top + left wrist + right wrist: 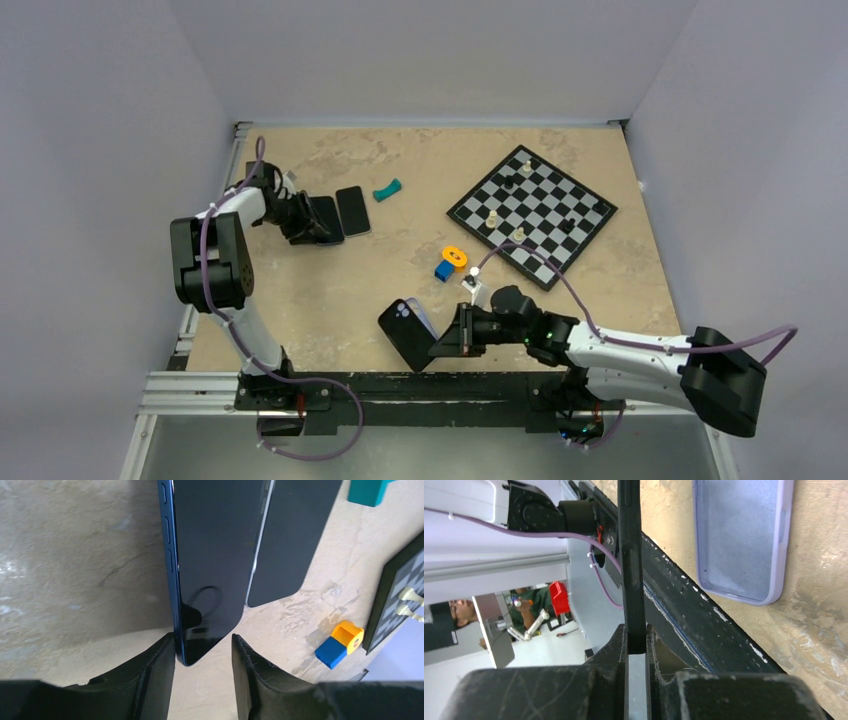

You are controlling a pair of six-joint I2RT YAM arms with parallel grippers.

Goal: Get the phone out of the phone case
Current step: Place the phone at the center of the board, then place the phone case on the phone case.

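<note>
Left wrist view: dark blue phone (210,555) bare and tilted, one long edge raised off the table (75,555), its near corner between the parted jaws of the left gripper (202,647), one finger at its buttoned edge and the other standing clear; a second black phone (290,540) lies just beside it. Right wrist view: right gripper (636,640) clamped on one end of a black phone case (631,570) held edge-on by the table's near rail, a lavender case (739,535) lying hollow side up nearby. Edge-on, the black case's inside is hidden; both phones are cut off at the left wrist frame's top.
</note>
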